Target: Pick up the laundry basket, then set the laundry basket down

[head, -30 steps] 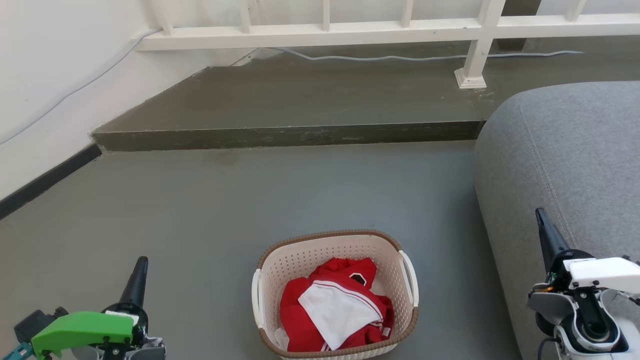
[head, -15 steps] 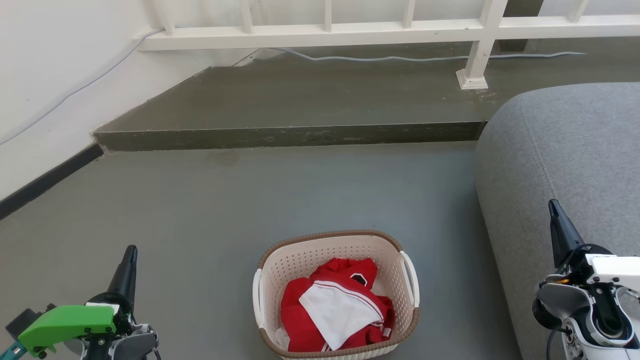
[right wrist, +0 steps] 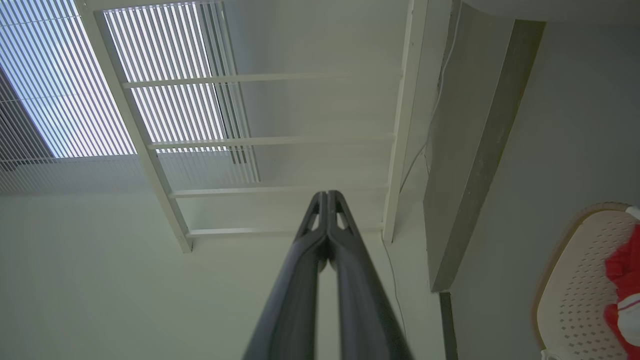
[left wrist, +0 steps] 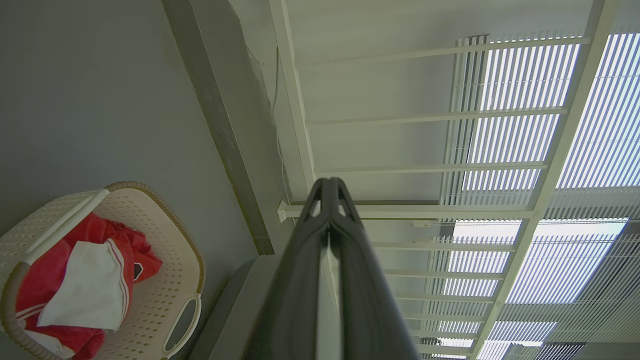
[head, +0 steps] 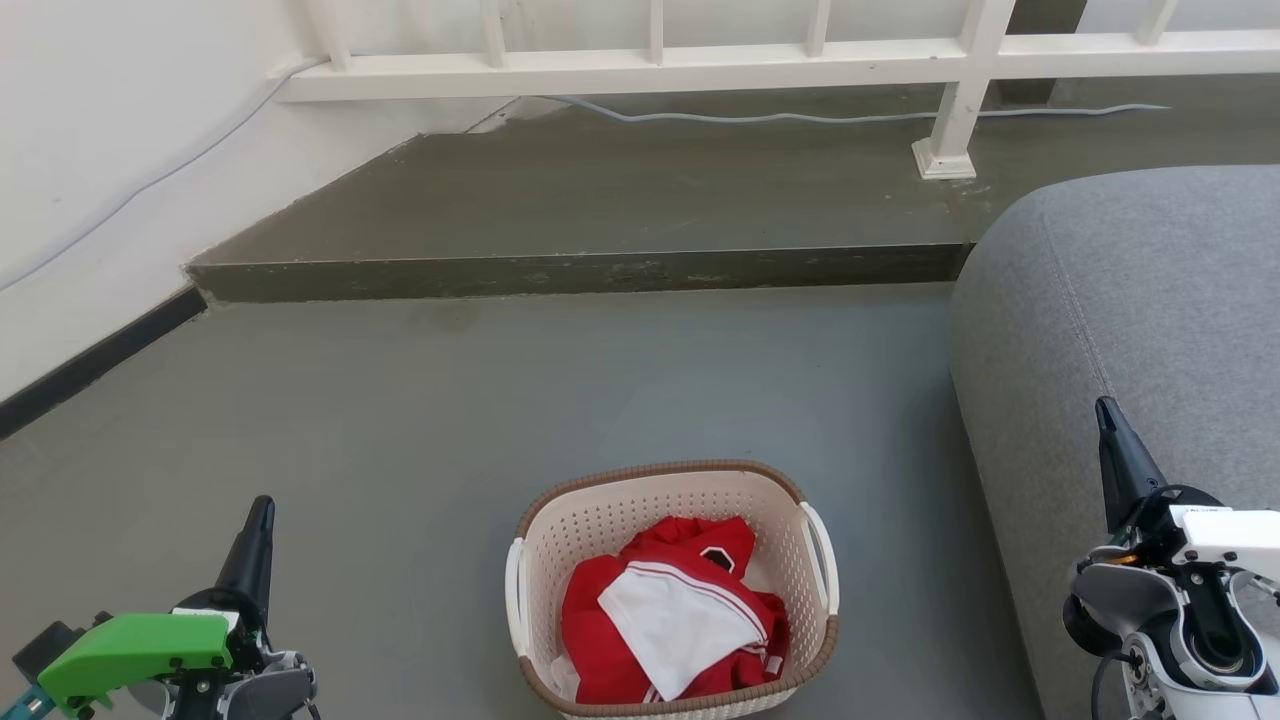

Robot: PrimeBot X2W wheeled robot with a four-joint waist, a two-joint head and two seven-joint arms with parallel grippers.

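Found basket [head: 640,505] resting on floor [head: 600,380], between left gripper [head: 260,512] and right gripper [head: 1106,415], well apart from both, with jaws of each clenched, grasping nothing.

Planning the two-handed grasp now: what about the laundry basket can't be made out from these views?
- Head view: the laundry basket's near outer wall is cut off by the bottom edge.
- Basket floor: hidden under the red and white clothes.
- Right wrist view: most of the basket lies beyond the right edge.
- Left wrist view: one end cut by the left edge.
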